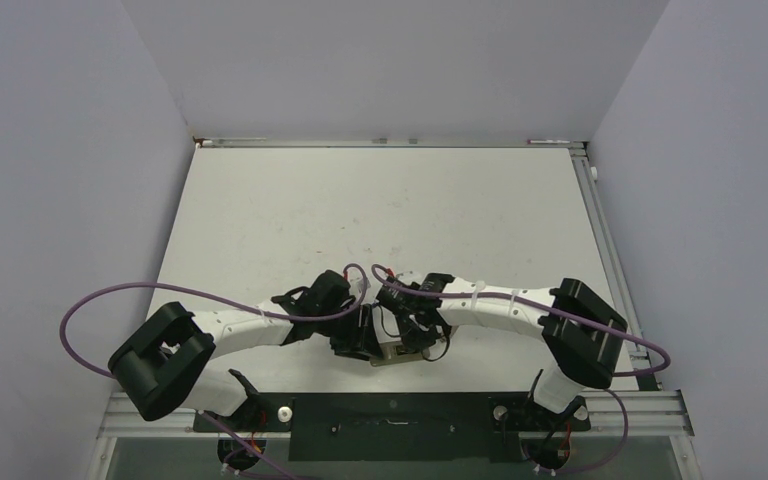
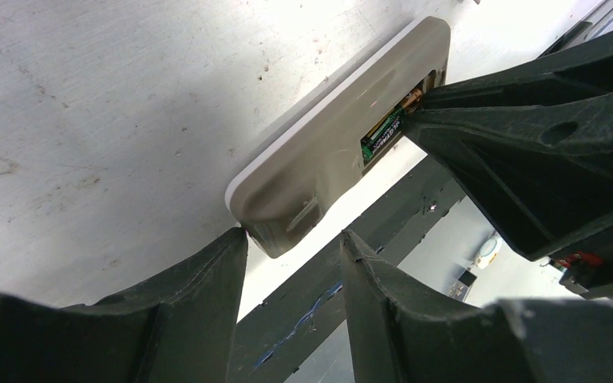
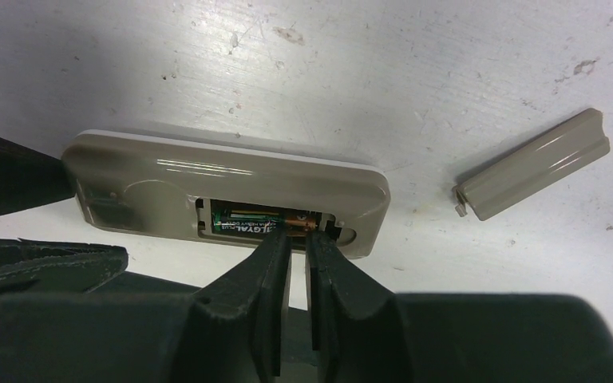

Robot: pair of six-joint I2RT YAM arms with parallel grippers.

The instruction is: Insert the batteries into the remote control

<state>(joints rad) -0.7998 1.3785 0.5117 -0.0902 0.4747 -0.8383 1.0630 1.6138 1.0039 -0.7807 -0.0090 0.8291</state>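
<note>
Seen from overhead, both wrists hide most of the slim greyish-beige remote control [image 1: 390, 355], which lies back-up at 6 o'clock on the white table [image 1: 360, 200], close to its near edge. The right gripper [image 3: 298, 238], fingers almost together, covers the gold end of a green-and-gold battery [image 3: 247, 219] in the recess. The left gripper [image 2: 291, 239], fingers apart, sits at the remote's other end. A beige cover [image 3: 535, 163] lies apart at 5 o'clock.

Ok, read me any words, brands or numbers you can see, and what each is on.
White print on the green label of the battery in the remote control: too small and blurred to read reliably.
No text on the remote control's back, the loose cover or the table.
</note>
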